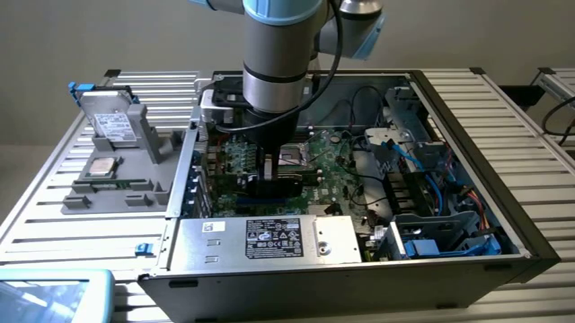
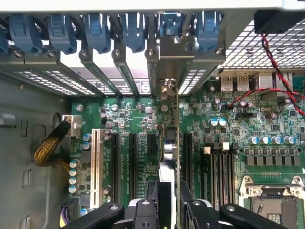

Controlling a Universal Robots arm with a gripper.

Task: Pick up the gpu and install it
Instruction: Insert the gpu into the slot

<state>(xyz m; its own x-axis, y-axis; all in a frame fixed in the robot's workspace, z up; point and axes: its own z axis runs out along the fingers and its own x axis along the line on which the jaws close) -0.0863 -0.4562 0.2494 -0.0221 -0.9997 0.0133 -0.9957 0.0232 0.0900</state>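
The gpu [image 1: 287, 183] hangs on edge inside the open computer case [image 1: 467, 134], just above the green motherboard [image 1: 346, 168]. My gripper [image 1: 269, 176] reaches straight down from the arm and is shut on the card. In the wrist view the gpu [image 2: 176, 109] is seen edge-on, running away from my gripper [image 2: 170, 205], whose black fingers [image 2: 152, 202] stand on either side of it. Its silver end bracket [image 2: 175, 55] lies against the case's rear slot openings. The card hangs over the black expansion slots [image 2: 133, 162], close to the short one [image 2: 151, 143]; whether it touches a slot is hidden.
A silver power supply [image 1: 269, 239] fills the case's near side. Blue cables [image 1: 422, 155] and drive bays sit at the exterior view's right. The processor socket [image 2: 274, 205] lies beside the slots. Outside the case, a grey fixture [image 1: 117, 182] holds a labelled silver drive [image 1: 112, 124].
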